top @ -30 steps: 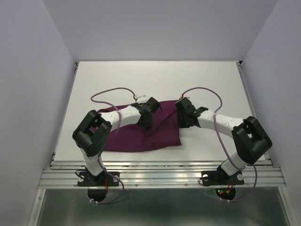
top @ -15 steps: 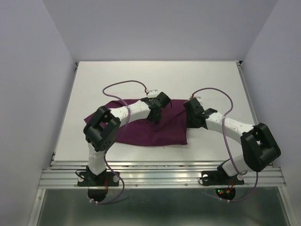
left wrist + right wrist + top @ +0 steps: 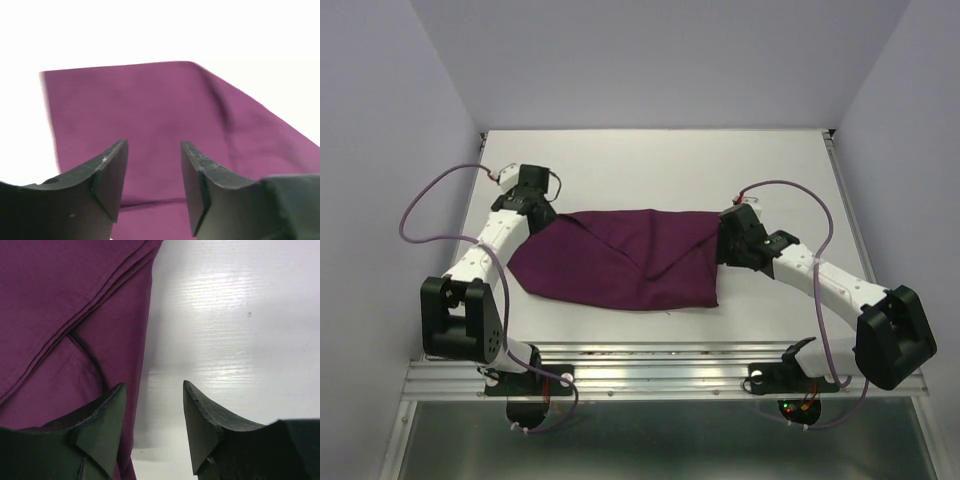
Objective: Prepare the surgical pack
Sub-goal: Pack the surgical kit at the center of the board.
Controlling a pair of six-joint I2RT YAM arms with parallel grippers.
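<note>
White tabletop point(image 3: 650, 160), walled cell. Purple drape point(image 3: 620, 260) lies folded flat, centre-near, with a diagonal flap on top. A second ago the left tool was pinched over its middle, the right one at its right edge. Now the left tool point(image 3: 153, 150) is at the far-left corner and the right tool point(image 3: 152, 390) straddles the right edge. Both have jaws parted, holding nothing. Looks like the fold's released; probably another fold still to do.

White table point(image 3: 650, 160), pale lavender walls point(image 3: 380, 150)
</note>
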